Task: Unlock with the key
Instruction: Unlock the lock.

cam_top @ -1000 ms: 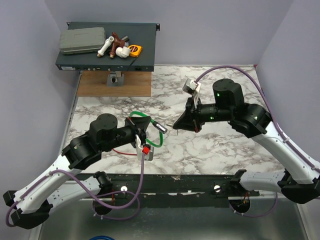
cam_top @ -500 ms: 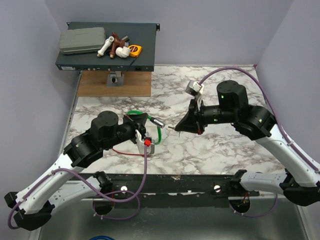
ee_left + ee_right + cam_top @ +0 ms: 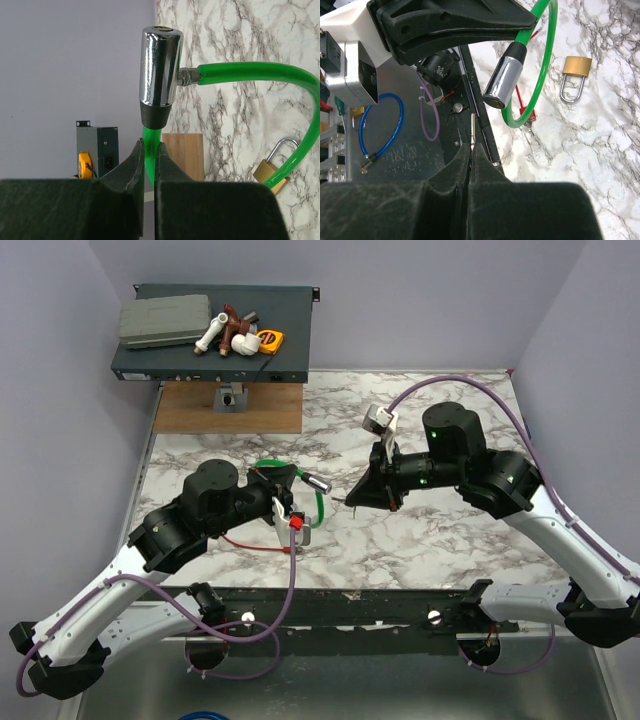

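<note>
From above, my left tool (image 3: 290,480), centre-left of the frame, is clenched on the green cable (image 3: 319,512). The chrome lock barrel (image 3: 318,483) juts toward my right tool (image 3: 353,497), which is clenched on the key (image 3: 344,499). The key's tip is near the barrel but apart from it.

Left wrist: my fingers (image 3: 131,167) pinch the cable just below the upright barrel at upper centre. A brass padlock (image 3: 268,171) lies on the marble worktop (image 3: 240,40) at lower right.

Right wrist: the key stands edge-on at centre, just below the barrel's keyhole face, not touching. The padlock lies at upper right.
</note>
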`<state>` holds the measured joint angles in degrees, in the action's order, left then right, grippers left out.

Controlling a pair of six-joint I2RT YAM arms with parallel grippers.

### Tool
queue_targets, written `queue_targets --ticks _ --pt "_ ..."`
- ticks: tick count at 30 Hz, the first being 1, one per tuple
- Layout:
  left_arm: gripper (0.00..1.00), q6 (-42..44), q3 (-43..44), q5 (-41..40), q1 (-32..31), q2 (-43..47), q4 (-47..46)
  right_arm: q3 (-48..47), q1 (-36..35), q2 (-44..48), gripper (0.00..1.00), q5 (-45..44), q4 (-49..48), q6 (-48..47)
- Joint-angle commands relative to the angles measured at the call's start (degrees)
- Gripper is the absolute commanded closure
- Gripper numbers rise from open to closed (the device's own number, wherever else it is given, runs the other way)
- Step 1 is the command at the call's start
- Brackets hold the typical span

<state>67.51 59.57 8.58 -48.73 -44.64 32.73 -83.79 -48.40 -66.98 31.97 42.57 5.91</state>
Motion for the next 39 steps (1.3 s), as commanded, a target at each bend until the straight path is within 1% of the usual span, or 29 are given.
queue_targets --ticks 1,15,23,39 --pt "1.0 -0.53 1.93 0.28 0.17 0.81 -2.4 -0.01 -0.41 -0.54 0.99 -0.94 -0.64 -0.55" --pt "1.0 0.51 1.2 1.13 -0.03 1.84 -1.66 0.2 -0.44 -0.14 0.99 -4.19 -1.94 -0.11" --pt "1.0 0.76 0.5 0.75 -0.4 1.84 -2.15 0.37 -0.39 0.03 0.99 -2.79 -2.57 0.41" --pt "1.0 0.71 0.63 0.75 -0.93 0.9 -2.79 0.83 -0.4 -0.61 0.99 -3.23 -3.67 0.66"
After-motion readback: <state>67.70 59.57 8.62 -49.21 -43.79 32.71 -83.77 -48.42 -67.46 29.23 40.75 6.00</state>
